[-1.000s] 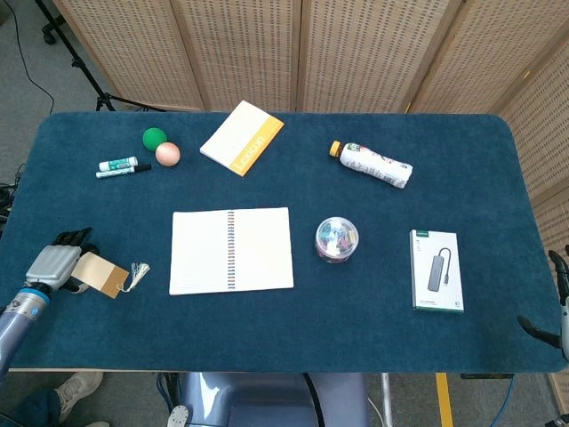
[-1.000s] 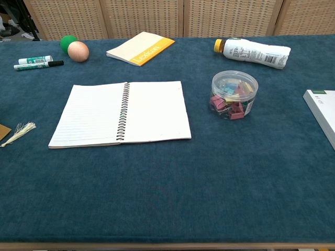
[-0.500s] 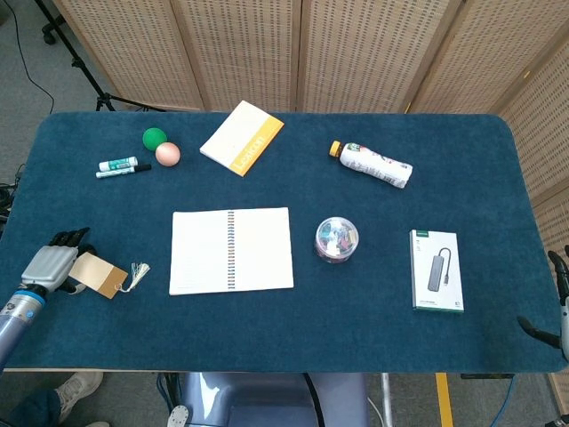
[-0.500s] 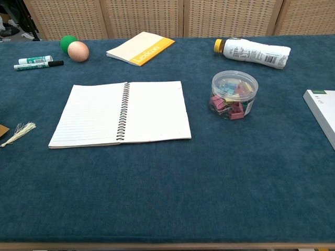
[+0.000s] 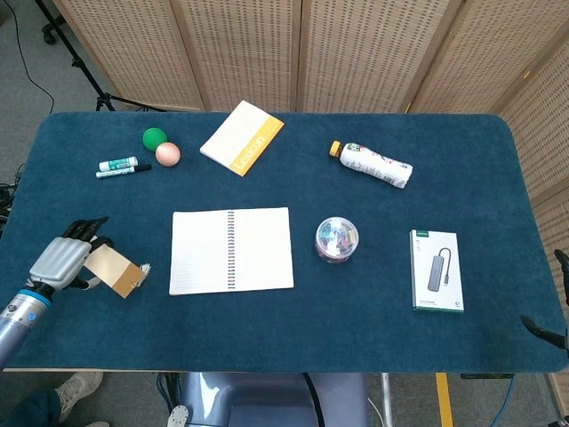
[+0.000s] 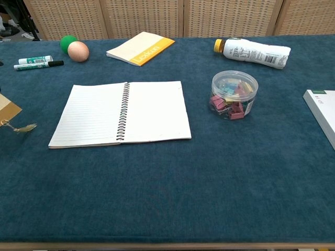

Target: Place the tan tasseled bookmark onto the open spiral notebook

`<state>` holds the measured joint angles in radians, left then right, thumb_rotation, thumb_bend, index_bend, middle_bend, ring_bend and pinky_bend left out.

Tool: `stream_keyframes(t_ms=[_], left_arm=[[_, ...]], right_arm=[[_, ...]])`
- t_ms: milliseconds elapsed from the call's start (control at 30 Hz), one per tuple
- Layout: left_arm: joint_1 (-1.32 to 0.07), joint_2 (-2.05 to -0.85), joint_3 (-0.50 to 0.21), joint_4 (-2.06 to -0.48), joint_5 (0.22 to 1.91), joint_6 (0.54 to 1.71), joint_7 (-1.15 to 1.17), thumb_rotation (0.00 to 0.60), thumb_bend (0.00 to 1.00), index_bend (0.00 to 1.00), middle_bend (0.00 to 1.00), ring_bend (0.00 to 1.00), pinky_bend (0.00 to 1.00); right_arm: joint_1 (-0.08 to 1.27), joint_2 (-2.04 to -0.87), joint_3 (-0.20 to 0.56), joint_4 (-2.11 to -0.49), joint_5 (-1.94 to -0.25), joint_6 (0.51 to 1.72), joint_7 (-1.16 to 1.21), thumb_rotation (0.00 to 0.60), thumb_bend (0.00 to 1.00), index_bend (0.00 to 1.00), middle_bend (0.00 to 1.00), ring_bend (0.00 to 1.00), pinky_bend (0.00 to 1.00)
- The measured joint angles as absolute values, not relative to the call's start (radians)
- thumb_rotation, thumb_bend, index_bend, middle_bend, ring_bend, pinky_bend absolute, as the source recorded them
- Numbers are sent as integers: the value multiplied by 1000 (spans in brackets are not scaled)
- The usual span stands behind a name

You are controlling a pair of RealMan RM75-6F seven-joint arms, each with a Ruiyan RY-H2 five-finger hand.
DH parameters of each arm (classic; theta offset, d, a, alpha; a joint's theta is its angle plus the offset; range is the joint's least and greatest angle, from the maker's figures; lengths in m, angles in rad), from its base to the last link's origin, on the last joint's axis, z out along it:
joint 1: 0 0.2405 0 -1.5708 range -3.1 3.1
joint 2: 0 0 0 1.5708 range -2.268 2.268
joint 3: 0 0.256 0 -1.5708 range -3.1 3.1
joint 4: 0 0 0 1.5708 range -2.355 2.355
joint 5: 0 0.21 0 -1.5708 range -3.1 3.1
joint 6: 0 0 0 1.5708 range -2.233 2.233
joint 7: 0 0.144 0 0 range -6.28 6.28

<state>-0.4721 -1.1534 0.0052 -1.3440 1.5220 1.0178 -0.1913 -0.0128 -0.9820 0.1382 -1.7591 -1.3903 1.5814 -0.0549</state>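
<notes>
Tan card stock with a pale tassel, that's the tan tasseled bookmark (image 5: 116,270), and the left hand (image 5: 64,261) is holding it by its far-left end, out near the left edge of the dark blue felt tabletop (image 5: 373,334). From the chest view the card looks lifted and tilted, with the tassel trailing down onto the felt, though I can't tell exactly how the fingers are wrapping it. The open white spiral notebook (image 5: 231,251) is lying flat just to the right of it, apart from the card, pages facing up.

My take on doing this bit well: keep the pinch on the card end only, raise it enough that the tassel isn't dragging across the felt, then carry it right over the near page and set it down flat, well inside the page edges instead of over the coil. Going slow is probably smart, since the card is thin and could slip or swivel.

The right hand (image 5: 558,331) is barely peeking in at the table's lower right corner, so I can't tell how its fingers are set.

Readable text: the yellow-spined notepad (image 5: 242,137) at the back has lettering on its orange strip, too small for me to read.
</notes>
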Motion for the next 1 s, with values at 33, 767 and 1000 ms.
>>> stream_keyframes(t_ms=[33, 767, 1000], left_arm=[[-475, -1141, 4, -1373, 1534, 1027, -182, 600, 458, 403, 0, 0, 0], [-754, -1225, -95, -1709, 1644, 832, 209, 600, 445, 406, 0, 0, 0], [-896, -1412, -116, -1452, 1668, 759, 198, 600, 455, 406, 0, 0, 0]], right_arm=[[-13, -981, 139, -1759, -1390, 1582, -54, 600, 0, 0, 0, 0, 0], [10, -989, 174, -1714, -1287, 1523, -34, 600, 0, 0, 0, 0, 0], [26, -1005, 193, -1679, -1223, 1490, -49, 600, 0, 0, 0, 0, 0]])
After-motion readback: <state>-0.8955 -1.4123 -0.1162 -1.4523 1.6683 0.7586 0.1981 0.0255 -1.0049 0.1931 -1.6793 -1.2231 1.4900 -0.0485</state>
